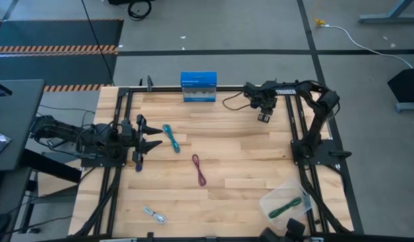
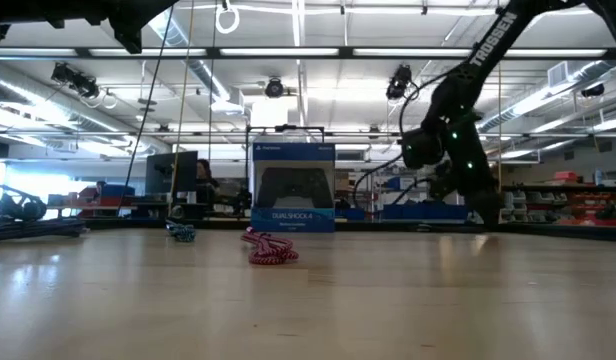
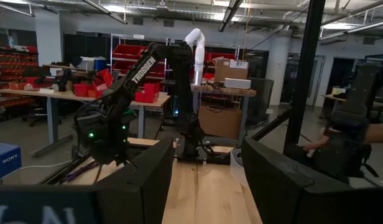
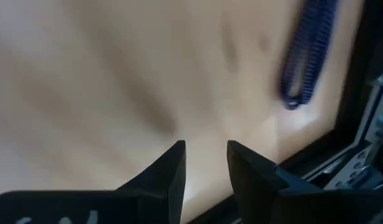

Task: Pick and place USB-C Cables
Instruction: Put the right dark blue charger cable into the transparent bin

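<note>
Right end effector (image 4: 204, 163) over the upper right of the worktop (image 1: 240, 154), dark purple cable (image 4: 308, 53) just beyond its tips.

Fingers slightly apart, holding nothing, above bare wood; cable's long axis roughly in line with the fingers, off to one side by the frame rail. Left end effector (image 1: 152, 135) parked mid-left, wide apart, empty, beside the teal cable (image 1: 171, 137); maroon cable (image 1: 199, 169) at centre.

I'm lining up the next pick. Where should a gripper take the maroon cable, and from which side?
Probably at mid-length, coming straight down. The maroon cable lies flat on the table as a long narrow bundle with bare wood around it, so fingers set across its narrow width should close around it. The left gripper, open, is the nearer one.
</note>
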You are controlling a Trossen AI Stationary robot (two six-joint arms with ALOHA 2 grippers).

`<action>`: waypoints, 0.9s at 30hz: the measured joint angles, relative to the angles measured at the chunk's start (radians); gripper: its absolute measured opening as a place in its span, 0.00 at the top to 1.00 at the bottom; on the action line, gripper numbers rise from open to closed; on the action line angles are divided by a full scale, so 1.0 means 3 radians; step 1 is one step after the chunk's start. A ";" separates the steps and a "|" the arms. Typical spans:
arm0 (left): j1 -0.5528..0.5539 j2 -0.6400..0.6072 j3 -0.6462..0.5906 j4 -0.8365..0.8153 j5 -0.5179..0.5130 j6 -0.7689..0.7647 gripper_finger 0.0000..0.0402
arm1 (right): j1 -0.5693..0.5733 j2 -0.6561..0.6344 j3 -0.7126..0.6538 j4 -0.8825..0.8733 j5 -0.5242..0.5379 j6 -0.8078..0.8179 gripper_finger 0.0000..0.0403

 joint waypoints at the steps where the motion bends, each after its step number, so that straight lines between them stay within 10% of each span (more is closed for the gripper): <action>1: 0.0000 0.0001 0.0000 -0.0006 0.0000 0.0000 0.50 | -0.0064 0.0000 -0.0041 0.0078 0.0004 -0.0056 0.69; 27: 0.0006 0.0001 0.0000 -0.0065 -0.0001 0.0004 0.50 | -0.0557 -0.0078 -0.0144 0.1011 -0.0377 -0.0755 0.69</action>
